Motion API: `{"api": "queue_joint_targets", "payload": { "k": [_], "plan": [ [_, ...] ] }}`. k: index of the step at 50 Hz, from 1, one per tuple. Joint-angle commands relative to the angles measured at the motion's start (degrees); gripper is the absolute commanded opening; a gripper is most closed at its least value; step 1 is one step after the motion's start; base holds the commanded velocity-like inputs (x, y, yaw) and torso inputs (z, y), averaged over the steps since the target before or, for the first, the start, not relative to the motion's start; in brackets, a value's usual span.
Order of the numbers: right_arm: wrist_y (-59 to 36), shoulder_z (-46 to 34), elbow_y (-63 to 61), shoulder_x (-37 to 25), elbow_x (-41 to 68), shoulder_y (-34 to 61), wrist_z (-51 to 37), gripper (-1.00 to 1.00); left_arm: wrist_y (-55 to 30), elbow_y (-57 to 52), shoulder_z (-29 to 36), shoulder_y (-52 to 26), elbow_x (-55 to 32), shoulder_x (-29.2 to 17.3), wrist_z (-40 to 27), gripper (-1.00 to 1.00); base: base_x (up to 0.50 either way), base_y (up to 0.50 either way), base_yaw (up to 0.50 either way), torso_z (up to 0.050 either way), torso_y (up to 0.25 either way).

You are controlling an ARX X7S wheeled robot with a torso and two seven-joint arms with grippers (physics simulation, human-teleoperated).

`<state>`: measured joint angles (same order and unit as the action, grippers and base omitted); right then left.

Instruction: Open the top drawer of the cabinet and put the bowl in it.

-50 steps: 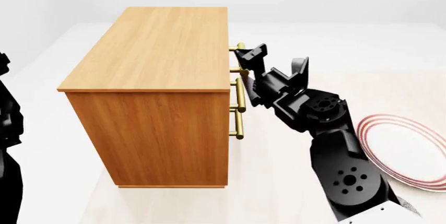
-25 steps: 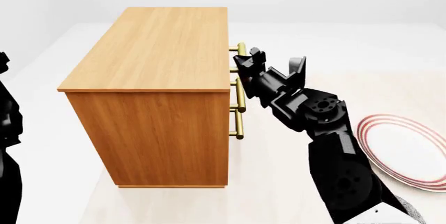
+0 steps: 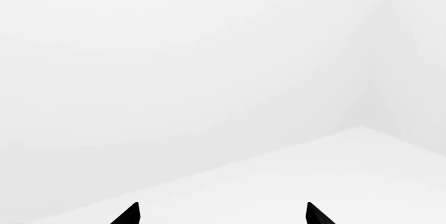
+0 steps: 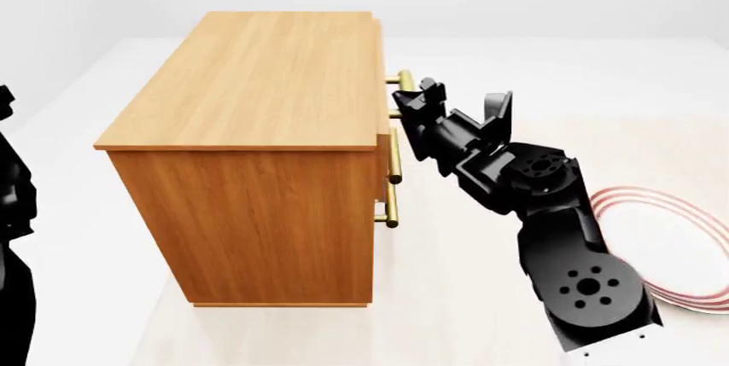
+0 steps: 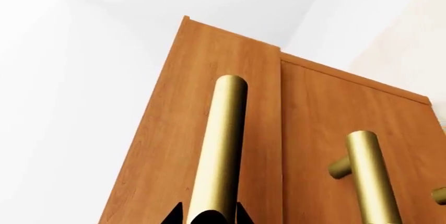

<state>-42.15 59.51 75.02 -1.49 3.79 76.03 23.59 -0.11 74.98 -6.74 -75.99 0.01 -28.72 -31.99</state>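
White tabletop [image 4: 479,298] bare beside cabinet [image 4: 262,127], top drawer [image 4: 381,76] protruded slightly, right gripper [image 4: 412,100] clenched on its brass handle [image 5: 219,151], left gripper [image 3: 221,214] released.

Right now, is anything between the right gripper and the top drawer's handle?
Nothing. In the right wrist view the right gripper fingertips sit on either side of the top drawer handle; the head view agrees.

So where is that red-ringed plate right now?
In the head view the plate lies flat on the white table at the far right, partly cut off by the picture's edge and partly hidden behind the right arm, well away from the cabinet.
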Motion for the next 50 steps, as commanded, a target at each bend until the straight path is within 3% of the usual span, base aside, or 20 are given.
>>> {"api": "queue_joint_targets", "payload": {
  "k": [1,50],
  "plan": [
    [0.3,4.0,0.0,-3.5,-2.7,1.7,-0.4,-1.00,-0.3,0.0,0.0,0.0,0.0,0.1,-0.2,1.00,0.00,0.00,0.00,0.000,0.000],
    [-1.1,10.5,-0.1,-13.3,-2.7,2.5,1.7,-1.00,0.0,0.0,0.1,-0.2,0.0,0.1,0.2,1.00,0.01,0.00,0.00,0.000,0.000]
  ]
}}
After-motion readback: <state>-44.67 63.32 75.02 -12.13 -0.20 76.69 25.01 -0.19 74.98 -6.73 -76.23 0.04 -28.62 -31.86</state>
